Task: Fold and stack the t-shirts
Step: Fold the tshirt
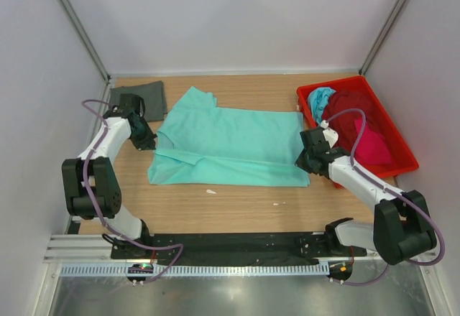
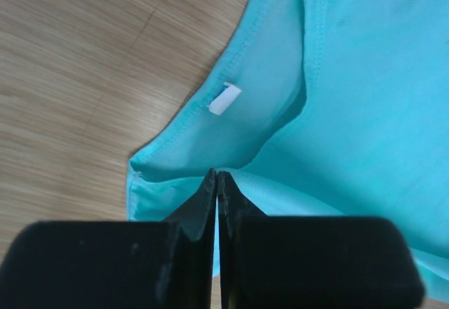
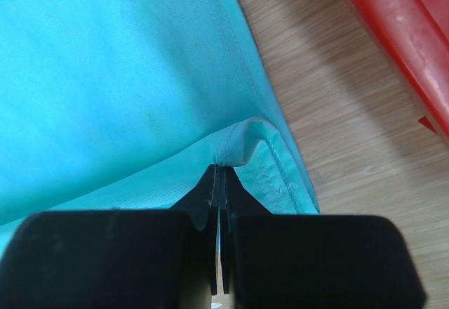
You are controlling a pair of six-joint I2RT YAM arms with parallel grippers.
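A mint green cloth short-sleeved t-shirt (image 1: 230,143) lies spread across the middle of the light wooden table (image 1: 237,212). Its long axis runs left to right, with the collar at the left and the hem at the right. One sleeve juts toward the far left. A broad strip of bare wood lies open on the near side, and a thinner strip runs along the far edge. The hem ends just beside the red plastic tray (image 1: 330,82) at the far right, which holds a turquoise shirt (image 1: 320,100), a maroon shirt (image 1: 348,111) and a pink shirt (image 1: 370,147). The collar end lies near a folded dark grey shirt (image 1: 147,97) in the far left corner. The left gripper (image 2: 216,175) has its fingers pressed together on the green cloth at the neckline, close to a small white label (image 2: 224,98). The right gripper (image 3: 219,172) pinches a raised fold of the stitched hem edge, with the tray wall well apart from it in the wrist view.
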